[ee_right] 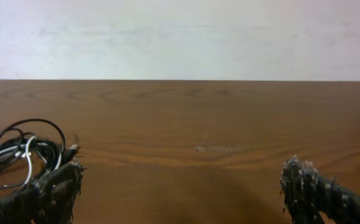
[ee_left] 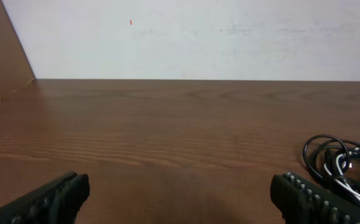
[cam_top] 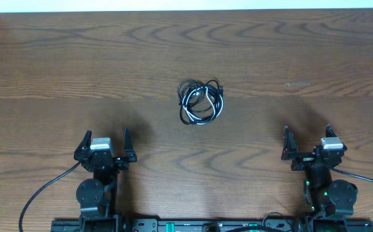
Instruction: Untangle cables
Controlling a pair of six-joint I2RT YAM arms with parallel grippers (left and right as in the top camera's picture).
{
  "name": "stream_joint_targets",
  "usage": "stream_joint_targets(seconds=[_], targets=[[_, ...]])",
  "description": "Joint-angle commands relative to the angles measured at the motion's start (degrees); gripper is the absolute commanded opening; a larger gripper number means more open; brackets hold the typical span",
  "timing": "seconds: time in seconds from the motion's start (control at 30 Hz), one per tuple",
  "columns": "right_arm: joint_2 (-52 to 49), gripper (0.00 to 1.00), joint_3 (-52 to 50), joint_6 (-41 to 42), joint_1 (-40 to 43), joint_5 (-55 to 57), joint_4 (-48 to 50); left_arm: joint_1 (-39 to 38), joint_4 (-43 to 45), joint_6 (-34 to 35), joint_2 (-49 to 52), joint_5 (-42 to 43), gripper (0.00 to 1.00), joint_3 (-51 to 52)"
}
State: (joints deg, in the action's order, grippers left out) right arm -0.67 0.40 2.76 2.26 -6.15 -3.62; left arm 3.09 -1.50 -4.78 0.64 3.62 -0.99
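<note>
Cables: we are seeing the tangled cables [cam_top: 201, 101], black loops with one white cord among them, lying in one coil mid-table on the wooden table [cam_top: 57, 64].
Left gripper [cam_top: 106, 138]: we are noting its claw standing wide apart, gripping nothing, with the coil ahead to its right and well apart.
Right gripper [cam_top: 307, 134]: we are noting its claw also spread wide and empty, with the coil ahead to its left.
</note>
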Motion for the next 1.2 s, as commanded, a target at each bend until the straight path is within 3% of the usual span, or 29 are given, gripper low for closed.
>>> stream_joint_targets(seconds=[0.0, 0.2, 0.67, 1.17], targets=[[0.28, 0.99, -0.02, 1.9, -0.44, -3.04, 0.04, -0.33, -2.34, -0.57, 0.2, -0.02, 0.99, -1.16], [0.28, 0.99, 0.83, 1.92, -0.44, -6.73, 0.0, -0.33, -2.38, -0.55, 4.07, 2.03, 0.99, -4.68], [-2.27, 0.99, 7.17, 1.92, -0.44, -11.32, -0.04, -0.33, -4.94, -0.57, 24.39, 5.84, 0.98, -19.96], [-29.27, 0.99, 27.41, 1.9, -0.26, -21.57, -0.22, -0.33, -20.68, -0.59, 37.68, 8.92, 0.99, -37.51]])
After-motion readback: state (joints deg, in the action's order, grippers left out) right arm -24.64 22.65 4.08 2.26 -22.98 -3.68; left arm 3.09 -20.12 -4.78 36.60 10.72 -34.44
